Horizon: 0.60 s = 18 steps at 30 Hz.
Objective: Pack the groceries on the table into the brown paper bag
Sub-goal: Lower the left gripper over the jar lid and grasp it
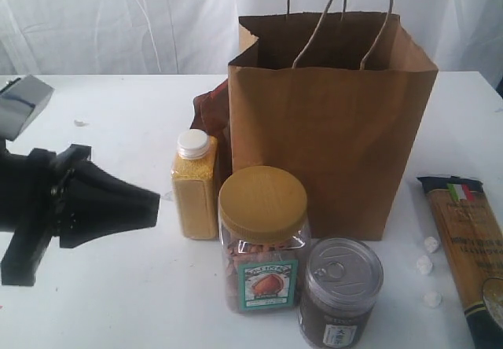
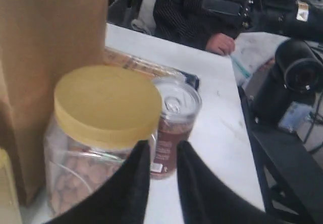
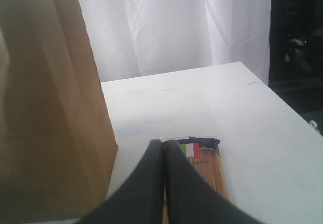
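Observation:
The brown paper bag (image 1: 330, 129) stands open and upright at the middle of the white table (image 1: 94, 286). In front of it are the yellow-lidded jar (image 1: 263, 239), the pull-tab can (image 1: 339, 290) and the yellow-grain bottle (image 1: 194, 184). The brown pouch (image 1: 211, 109) peeks out behind the bag's left side. The spaghetti packet (image 1: 471, 239) lies at the right. My left gripper (image 1: 153, 200) hovers left of the bottle, narrowly open and empty (image 2: 164, 151), facing the jar (image 2: 101, 113) and can (image 2: 174, 118). My right gripper (image 3: 162, 146) is shut over the spaghetti packet (image 3: 207, 168), beside the bag (image 3: 45, 108). The carton is hidden.
Three small white lumps (image 1: 424, 265) lie between the bag and the spaghetti packet. A grey part of my left arm shows at the far left. A seated person (image 2: 202, 12) and black camera gear (image 2: 298, 72) are beyond the table's edge. A white curtain hangs behind.

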Motion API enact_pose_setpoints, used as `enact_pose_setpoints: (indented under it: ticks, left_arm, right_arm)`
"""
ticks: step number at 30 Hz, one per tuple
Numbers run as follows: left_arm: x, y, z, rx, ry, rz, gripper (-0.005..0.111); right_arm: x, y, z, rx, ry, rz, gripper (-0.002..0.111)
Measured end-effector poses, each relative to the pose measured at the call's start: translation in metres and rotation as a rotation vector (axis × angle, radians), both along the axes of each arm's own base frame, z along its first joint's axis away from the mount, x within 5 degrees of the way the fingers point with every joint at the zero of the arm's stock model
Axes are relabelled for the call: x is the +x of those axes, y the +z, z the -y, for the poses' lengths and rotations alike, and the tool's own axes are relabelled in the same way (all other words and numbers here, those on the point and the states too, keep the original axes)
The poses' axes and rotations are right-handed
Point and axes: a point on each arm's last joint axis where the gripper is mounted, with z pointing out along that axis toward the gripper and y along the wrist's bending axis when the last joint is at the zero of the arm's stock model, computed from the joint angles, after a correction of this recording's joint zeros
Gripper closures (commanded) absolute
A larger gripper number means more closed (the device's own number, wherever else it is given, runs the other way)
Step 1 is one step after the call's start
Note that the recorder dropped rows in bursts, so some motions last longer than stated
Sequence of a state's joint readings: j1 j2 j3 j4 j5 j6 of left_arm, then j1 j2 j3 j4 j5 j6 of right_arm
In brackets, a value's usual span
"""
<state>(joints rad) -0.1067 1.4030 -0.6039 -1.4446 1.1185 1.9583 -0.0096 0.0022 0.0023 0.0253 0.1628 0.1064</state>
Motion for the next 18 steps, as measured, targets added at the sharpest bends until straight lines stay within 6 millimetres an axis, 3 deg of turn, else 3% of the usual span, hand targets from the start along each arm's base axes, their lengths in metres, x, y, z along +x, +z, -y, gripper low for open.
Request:
enact_pose_setpoints:
  ticks: [1, 2, 5, 13, 18]
  left_arm:
    - [0.002, 0.002, 0.000, -0.021, 0.019, -0.002, 0.036]
    - [0.005, 0.005, 0.001, -0.060, 0.055, -0.006, 0.025]
    - [0.008, 0.010, 0.003, -0.112, 0.093, -0.013, 0.001]
    - [0.000, 0.023, 0.031, -0.160, -0.010, 0.011, 0.002]
    - [-0.004, 0.039, 0.058, 0.055, -0.073, 0.171, 0.002]
  right_arm:
    - [0.000, 0.000, 0.000, 0.002, 0.000, 0.000, 0.108]
    - [0.000, 0.000, 0.000, 0.002, 0.000, 0.000, 0.108]
    - [0.000, 0.000, 0.000, 0.002, 0.000, 0.000, 0.108]
    - [0.000, 0.000, 0.000, 0.002, 0.000, 0.000, 0.108]
    - [0.000, 0.000, 0.000, 0.002, 0.000, 0.000, 0.108]
